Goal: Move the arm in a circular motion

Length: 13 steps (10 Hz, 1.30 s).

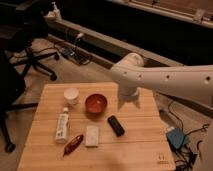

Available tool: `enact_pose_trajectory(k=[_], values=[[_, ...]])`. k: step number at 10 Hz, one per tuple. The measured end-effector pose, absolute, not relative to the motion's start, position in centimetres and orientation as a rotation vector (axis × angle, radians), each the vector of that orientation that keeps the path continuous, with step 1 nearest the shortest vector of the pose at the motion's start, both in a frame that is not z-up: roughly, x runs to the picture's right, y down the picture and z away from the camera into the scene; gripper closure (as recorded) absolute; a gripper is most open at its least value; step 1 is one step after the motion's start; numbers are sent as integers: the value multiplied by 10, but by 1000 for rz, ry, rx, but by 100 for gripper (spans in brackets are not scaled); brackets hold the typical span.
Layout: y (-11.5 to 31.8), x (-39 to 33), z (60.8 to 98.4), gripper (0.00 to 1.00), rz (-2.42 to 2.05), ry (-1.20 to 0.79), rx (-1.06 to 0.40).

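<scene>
The cream-white arm point(165, 80) reaches in from the right edge as a thick rounded tube with small dark screw holes. It bends at a bulbous joint point(128, 70) above the far right part of the wooden table point(135, 150). A short segment point(129, 97) drops from the joint and ends just right of the red-brown bowl point(95, 103). The gripper shows at the bottom of that lower segment.
On the table are a white cup point(71, 95), a white bottle point(62, 126) lying down, a red packet point(73, 144), a white block point(92, 136) and a black object point(116, 125). An office chair point(30, 55) stands at left. A blue box point(176, 137) and cables lie on the floor at right.
</scene>
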State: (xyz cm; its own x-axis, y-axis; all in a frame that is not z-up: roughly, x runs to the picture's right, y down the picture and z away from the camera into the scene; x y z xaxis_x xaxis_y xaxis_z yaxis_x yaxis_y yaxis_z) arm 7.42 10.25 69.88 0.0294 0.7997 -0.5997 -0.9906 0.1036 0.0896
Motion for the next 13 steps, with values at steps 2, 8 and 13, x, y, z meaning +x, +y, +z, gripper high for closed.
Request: enact_pose_trajectory(k=[2,8,13], values=[[115,-1,680,35,1283,504,-469],[75,-224,666,35,775,231,-603],[-97,-155,777,35,908,281,-374]])
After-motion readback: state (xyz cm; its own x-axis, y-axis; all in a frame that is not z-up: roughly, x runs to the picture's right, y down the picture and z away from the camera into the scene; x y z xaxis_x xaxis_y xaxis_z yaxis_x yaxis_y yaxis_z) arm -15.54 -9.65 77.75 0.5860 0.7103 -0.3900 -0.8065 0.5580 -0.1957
